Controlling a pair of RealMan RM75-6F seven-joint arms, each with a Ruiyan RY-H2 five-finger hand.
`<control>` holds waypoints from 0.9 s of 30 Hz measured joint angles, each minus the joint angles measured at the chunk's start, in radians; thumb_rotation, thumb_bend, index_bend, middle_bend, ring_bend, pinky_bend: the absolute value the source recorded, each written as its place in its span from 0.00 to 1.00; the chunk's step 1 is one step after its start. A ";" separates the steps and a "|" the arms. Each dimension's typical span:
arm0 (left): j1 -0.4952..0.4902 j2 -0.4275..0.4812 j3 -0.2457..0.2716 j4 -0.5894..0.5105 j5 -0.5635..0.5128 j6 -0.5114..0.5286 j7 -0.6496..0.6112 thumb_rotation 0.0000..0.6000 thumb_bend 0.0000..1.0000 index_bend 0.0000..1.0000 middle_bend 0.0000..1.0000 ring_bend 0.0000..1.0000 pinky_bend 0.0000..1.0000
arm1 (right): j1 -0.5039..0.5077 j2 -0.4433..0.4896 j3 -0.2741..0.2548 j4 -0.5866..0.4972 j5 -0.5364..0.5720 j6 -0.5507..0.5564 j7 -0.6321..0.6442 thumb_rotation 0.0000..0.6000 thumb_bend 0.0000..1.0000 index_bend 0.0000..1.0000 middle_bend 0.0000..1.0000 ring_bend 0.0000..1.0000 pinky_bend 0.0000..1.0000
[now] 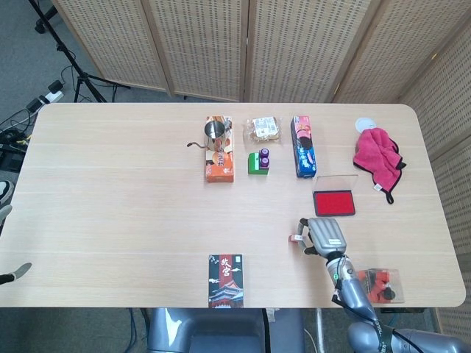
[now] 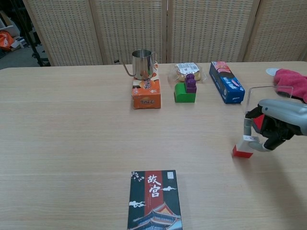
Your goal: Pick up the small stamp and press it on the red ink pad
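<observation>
The small stamp (image 2: 243, 147), a red base under a white top, is held just off the table and leans slightly; it also shows in the head view (image 1: 296, 238). My right hand (image 2: 276, 127) (image 1: 324, 235) pinches the stamp's white top between the thumb and a finger. The red ink pad (image 1: 334, 201) lies just beyond the hand with its clear lid (image 2: 263, 96) raised. In the chest view the hand hides most of the pad. Only a grey sliver of my left hand (image 1: 15, 273) shows, at the table's front left edge.
At the back stand an orange box (image 2: 146, 95) with a steel kettle (image 2: 142, 63) on it, a green and purple block (image 2: 185, 89), a snack bag (image 2: 186, 70) and a blue biscuit box (image 2: 226, 81). A pink towel (image 1: 377, 157) lies far right, and a dark box (image 2: 154, 198) front centre.
</observation>
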 measured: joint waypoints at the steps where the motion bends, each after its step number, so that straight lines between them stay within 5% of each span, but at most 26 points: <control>1: -0.001 0.000 0.000 0.000 0.000 -0.001 0.002 1.00 0.00 0.00 0.00 0.00 0.00 | 0.001 0.004 0.004 -0.003 -0.002 0.002 0.001 1.00 0.47 0.56 0.97 0.93 1.00; 14: -0.008 -0.007 -0.006 -0.003 -0.020 -0.017 0.025 1.00 0.00 0.00 0.00 0.00 0.00 | 0.071 0.108 0.097 -0.003 0.132 -0.035 -0.035 1.00 0.52 0.56 0.97 0.93 1.00; 27: -0.024 -0.017 -0.021 -0.015 -0.062 -0.046 0.065 1.00 0.00 0.00 0.00 0.00 0.00 | 0.166 0.102 0.085 0.196 0.258 -0.155 -0.092 1.00 0.52 0.56 0.97 0.93 1.00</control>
